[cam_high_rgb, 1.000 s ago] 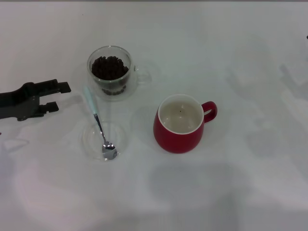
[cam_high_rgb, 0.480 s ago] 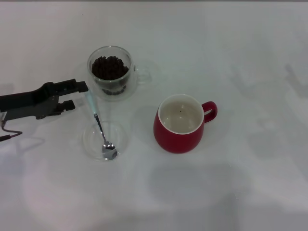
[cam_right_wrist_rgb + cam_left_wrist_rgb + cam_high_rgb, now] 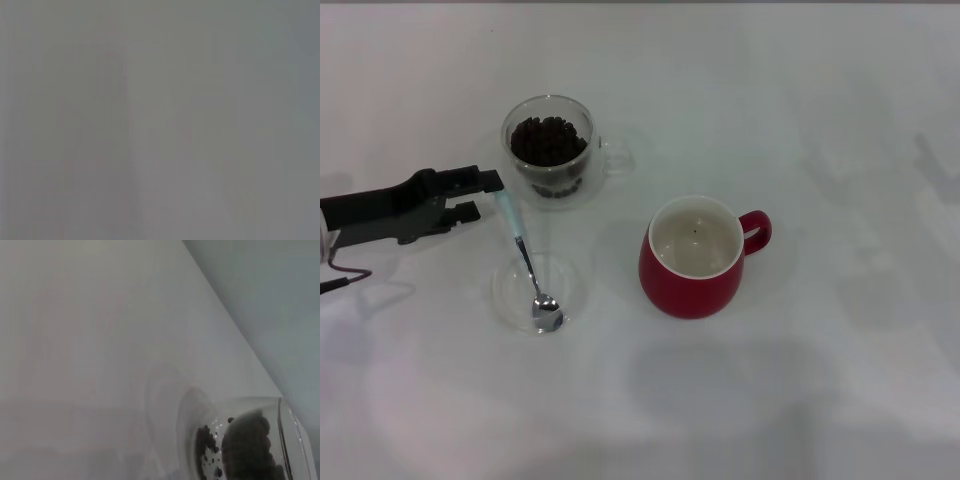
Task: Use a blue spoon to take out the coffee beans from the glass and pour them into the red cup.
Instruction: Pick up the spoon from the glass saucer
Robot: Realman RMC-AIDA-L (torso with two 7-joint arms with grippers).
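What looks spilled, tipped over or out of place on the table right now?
Nothing stands out. The glass stands upright with the coffee beans inside, the red cup is upright, and the blue spoon rests with its bowl in a clear saucer. The left gripper is by the spoon's handle.

text: none readable | labels: none | numbers: none
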